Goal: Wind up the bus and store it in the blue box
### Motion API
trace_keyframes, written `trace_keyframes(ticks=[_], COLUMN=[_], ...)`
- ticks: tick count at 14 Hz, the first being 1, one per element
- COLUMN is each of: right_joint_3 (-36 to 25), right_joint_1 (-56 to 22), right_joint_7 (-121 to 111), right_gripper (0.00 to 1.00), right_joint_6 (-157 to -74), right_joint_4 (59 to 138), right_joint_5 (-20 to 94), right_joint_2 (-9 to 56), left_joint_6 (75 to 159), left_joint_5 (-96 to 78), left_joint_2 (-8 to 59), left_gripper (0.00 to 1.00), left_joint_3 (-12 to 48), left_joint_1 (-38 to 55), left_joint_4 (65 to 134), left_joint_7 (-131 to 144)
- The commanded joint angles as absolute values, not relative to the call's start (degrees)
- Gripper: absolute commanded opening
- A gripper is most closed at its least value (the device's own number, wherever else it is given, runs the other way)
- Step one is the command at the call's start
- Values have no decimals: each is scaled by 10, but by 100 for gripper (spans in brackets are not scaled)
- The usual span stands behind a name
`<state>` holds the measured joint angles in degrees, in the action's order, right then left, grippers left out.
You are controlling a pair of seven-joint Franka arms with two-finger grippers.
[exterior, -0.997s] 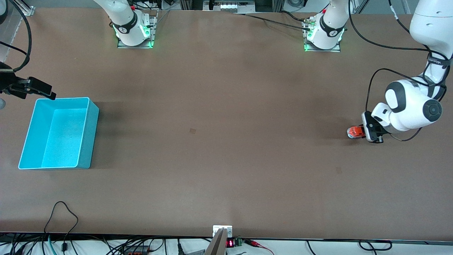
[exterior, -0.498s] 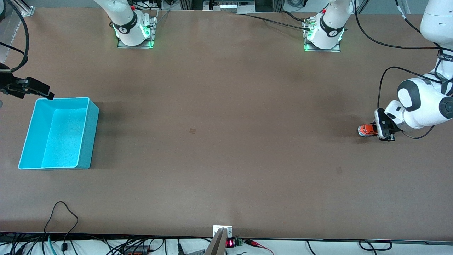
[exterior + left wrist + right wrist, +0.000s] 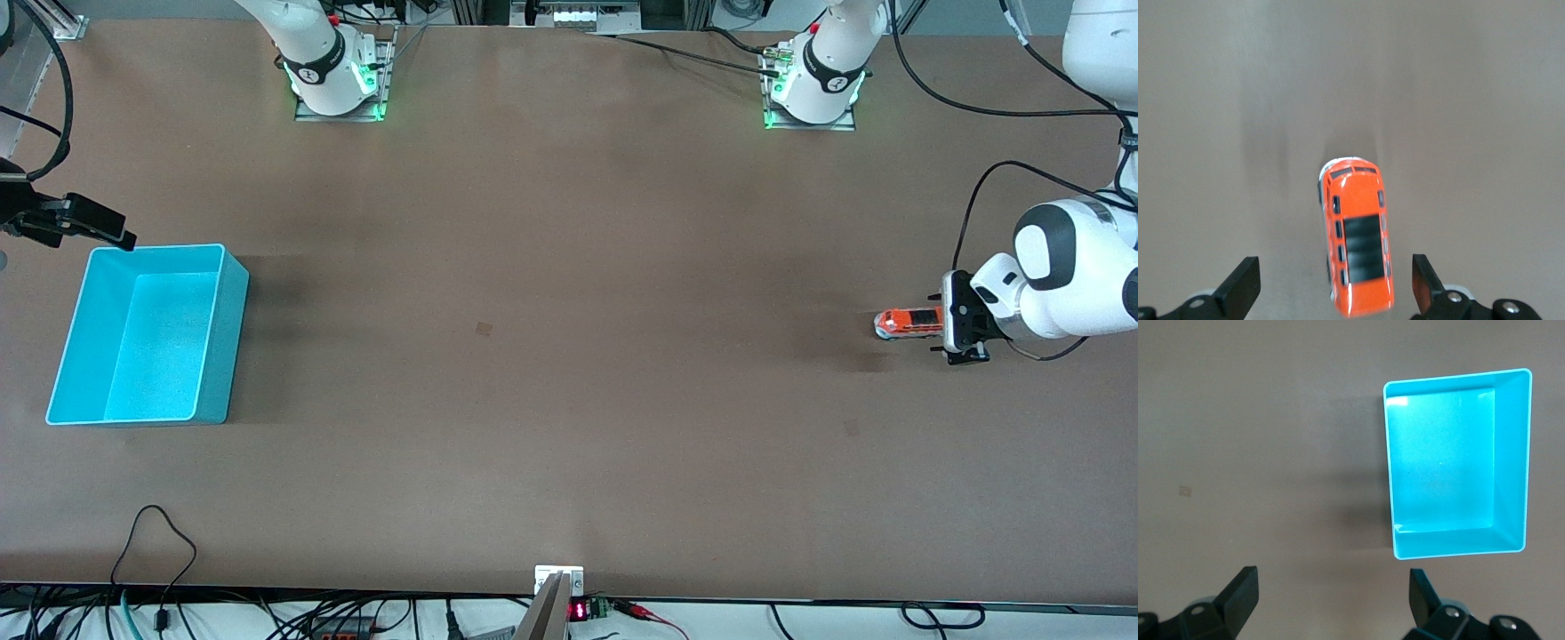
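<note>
Orange-red bus [image 3: 907,323] sits on the table [image 3: 569,356] at the left arm's end, upright on its wheels, nose toward the blue box [image 3: 142,334]. Left claw [image 3: 1335,288] is spread just at its tail, fingers either side, not touching. Looks released; whether it's wound I can't tell. Storing isn't done: box is empty, well apart at the right arm's end. Right claw [image 3: 1331,600] waits spread, high over the table beside the box.
</note>
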<state>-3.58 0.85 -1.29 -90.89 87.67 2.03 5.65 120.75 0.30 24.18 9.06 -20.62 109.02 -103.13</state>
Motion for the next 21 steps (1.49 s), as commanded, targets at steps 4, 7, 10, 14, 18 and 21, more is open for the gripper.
trace_keyframes(ticks=[4, 7, 10, 14, 18, 21], right_joint_3=[-33, -33, -33, -33, -32, -28], right_joint_1=[13, 13, 13, 11, 11, 8], right_joint_7=[-8, -6, -4, -4, -11, -13], right_gripper=[100, 100, 100, 100, 100, 100], right_joint_6=[-903, -902, -902, -903, -902, -891], right_joint_4=[870, 870, 871, 871, 871, 881], right_joint_5=[30, 30, 30, 30, 31, 30], right_joint_2=[57, 58, 58, 73, 83, 95], left_joint_6=[1176, 1186, 1212, 1254, 1278, 1276], left_joint_5=[4, -11, -34, -68, -61, -63], left_joint_2=[192, 192, 197, 204, 204, 201], left_gripper=[100, 100, 100, 100, 100, 100], left_joint_3=[100, 104, 104, 102, 96, 85], left_joint_1=[-151, -115, -89, -49, -47, -50], left_joint_4=[1079, 1056, 1034, 1034, 992, 977], left_joint_7=[-1037, -1031, -1009, -932, -718, -576])
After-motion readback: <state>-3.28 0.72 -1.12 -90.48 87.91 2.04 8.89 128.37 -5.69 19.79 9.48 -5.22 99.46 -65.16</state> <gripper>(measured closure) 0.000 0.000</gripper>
